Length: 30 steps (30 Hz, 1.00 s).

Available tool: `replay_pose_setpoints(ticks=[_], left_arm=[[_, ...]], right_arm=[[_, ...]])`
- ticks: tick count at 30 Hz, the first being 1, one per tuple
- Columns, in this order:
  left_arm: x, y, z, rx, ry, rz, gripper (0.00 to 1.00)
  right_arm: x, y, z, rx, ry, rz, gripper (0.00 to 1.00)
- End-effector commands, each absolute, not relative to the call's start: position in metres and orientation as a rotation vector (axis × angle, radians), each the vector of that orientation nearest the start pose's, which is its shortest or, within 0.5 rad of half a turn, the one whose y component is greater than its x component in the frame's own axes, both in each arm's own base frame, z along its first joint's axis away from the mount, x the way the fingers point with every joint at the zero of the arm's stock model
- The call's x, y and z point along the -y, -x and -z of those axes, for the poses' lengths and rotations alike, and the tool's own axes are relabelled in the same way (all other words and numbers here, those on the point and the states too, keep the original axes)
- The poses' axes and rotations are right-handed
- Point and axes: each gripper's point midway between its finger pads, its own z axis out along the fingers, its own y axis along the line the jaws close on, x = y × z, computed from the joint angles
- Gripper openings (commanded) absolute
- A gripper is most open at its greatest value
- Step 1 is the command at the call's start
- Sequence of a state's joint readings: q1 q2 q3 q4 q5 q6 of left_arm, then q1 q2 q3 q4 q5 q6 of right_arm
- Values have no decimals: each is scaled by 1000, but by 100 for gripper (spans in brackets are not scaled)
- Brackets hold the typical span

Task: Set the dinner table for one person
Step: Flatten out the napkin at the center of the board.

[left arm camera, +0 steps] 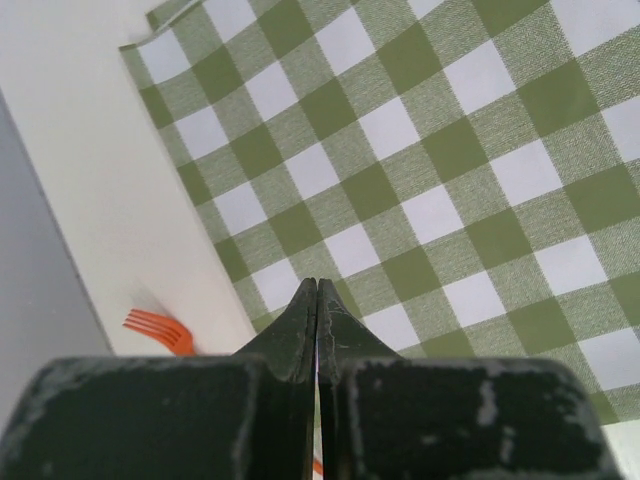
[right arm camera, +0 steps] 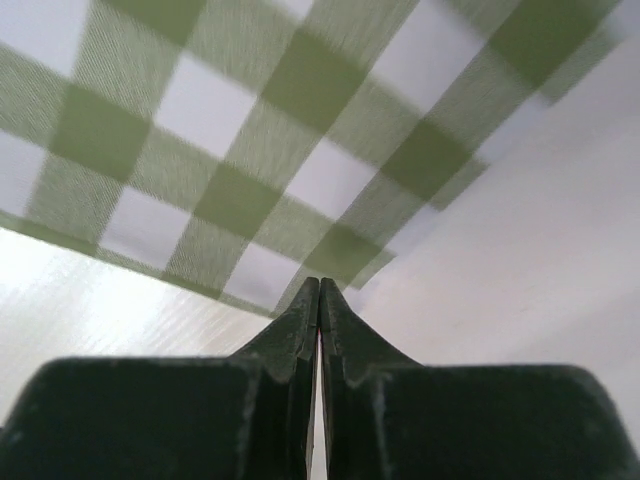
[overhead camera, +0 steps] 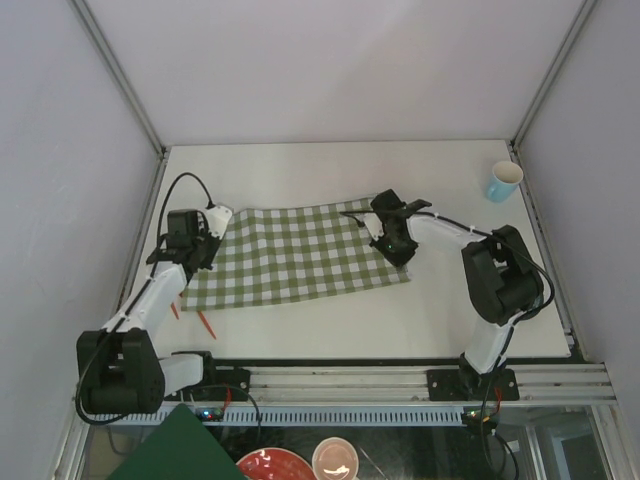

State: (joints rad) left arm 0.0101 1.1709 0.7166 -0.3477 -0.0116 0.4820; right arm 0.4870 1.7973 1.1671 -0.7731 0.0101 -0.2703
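left hand point(left arm camera: 317, 287) pressed together over checked cloth point(left arm camera: 420, 150) | right hand point(right arm camera: 319, 287) pressed together at cloth edge

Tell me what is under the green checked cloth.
The checked cloth lies on the dinner table, whose top shows around it. Anything else beneath is covered; an orange fork lies beside its edge.

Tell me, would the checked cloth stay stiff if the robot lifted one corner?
Probably not: the checked cloth looks thin, with uneven edges, so it would likely droop. It seems light, and could slide easily on the smooth dinner table.
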Motion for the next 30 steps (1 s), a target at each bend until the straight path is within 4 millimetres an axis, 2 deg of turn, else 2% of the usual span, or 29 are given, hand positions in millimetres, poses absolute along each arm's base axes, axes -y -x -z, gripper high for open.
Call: replay_pose_setpoints(ticks=[1, 3, 7, 9, 12, 18, 27, 30], left_arm=[[-15, -339, -115, -2249, -493, -177, 0], [-16, -345, -115, -2242, -475, -176, 0], [-16, -354, -116, -2240, -461, -171, 0], [-16, -356, -116, -2243, -459, -168, 0], [-18, -354, -119, -2235, -458, -180, 0], [-29, -346, -120, -2230, -454, -212, 0], [-31, -343, -117, -2238, -455, -201, 0], [-30, -342, -111, -2241, -456, -188, 0]], right_arm=[[-172, -344, -86, -2499, 1040, -38, 0], [-188, -365, -95, -2448, 1041, -65, 0], [-219, -394, -77, -2479, 1075, -131, 0], [-227, -408, -62, -2504, 1090, -136, 0], [-236, -419, -43, -2550, 1111, -151, 0], [-230, -429, -25, -2557, 1116, -119, 0], [-202, -433, -9, -2636, 1053, -87, 0], [-192, -432, -5, -2657, 1031, -65, 0]])
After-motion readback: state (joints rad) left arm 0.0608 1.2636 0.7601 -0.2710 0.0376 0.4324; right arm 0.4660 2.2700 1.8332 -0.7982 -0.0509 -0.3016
